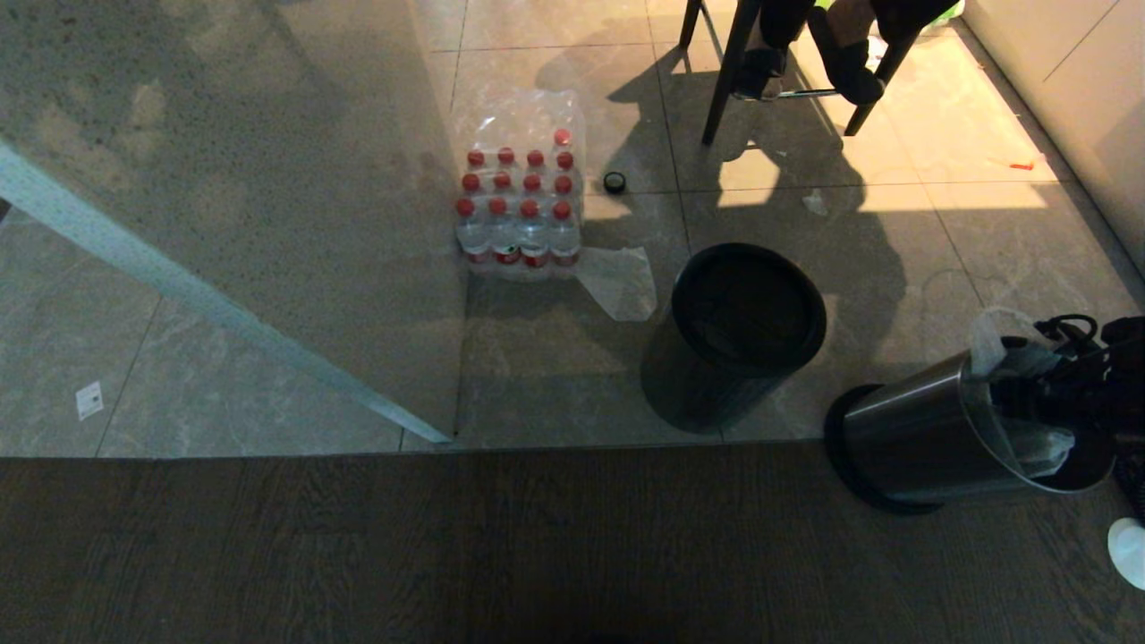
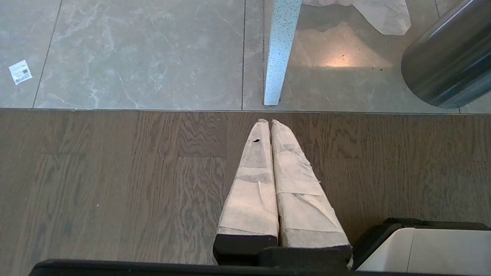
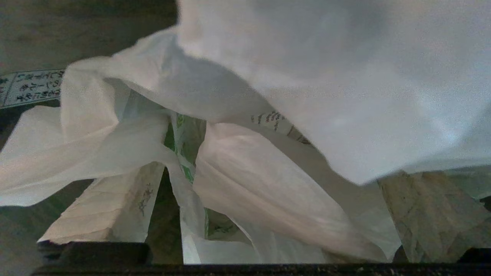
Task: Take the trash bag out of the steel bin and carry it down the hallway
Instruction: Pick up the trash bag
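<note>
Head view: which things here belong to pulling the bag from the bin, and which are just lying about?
Part of the job:
- steel bin, upright
- trash bag at its mouth
- right pincer, open, fingers either side of the bag film

Just lying about:
- black bin, upright
- pack of red-capped bottles
- loose plastic sheet
- chair legs
- left pincer, shut, parked over the wood floor

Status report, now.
Right gripper open, at mouth of upright steel bin, straddling trash bag. Left gripper shut, parked. Nothing blocking.
</note>
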